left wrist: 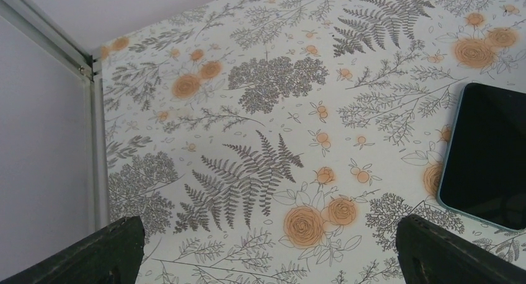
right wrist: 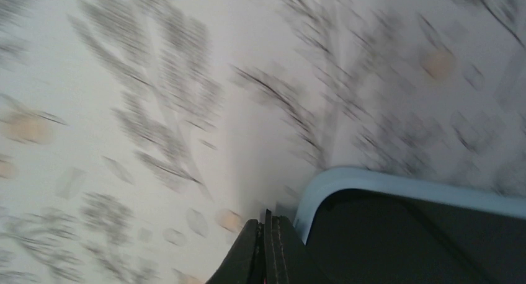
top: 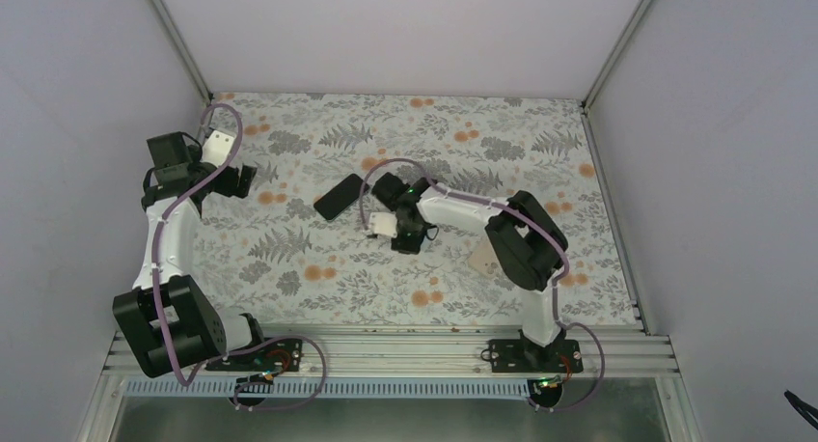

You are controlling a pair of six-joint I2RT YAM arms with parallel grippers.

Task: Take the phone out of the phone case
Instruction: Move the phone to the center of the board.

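The phone (top: 338,197) lies screen up on the floral table, a dark slab in a light blue phone case (right wrist: 403,188). The left wrist view shows a second phone (left wrist: 490,154) at its right edge, with a thin blue rim. My right gripper (right wrist: 268,225) is shut with nothing between its fingers, its tips low beside the case's rounded corner; whether they touch it is unclear. From above, that gripper (top: 378,186) sits just right of the second phone. My left gripper (top: 246,179) hangs open and empty well left of the phone, with both fingertips (left wrist: 111,253) above the cloth.
White walls with metal corner posts (top: 178,37) enclose the table on three sides. A small tan flat object (top: 480,259) lies partly under the right arm's elbow. The arm bases stand on the rail (top: 386,350) at the near edge.
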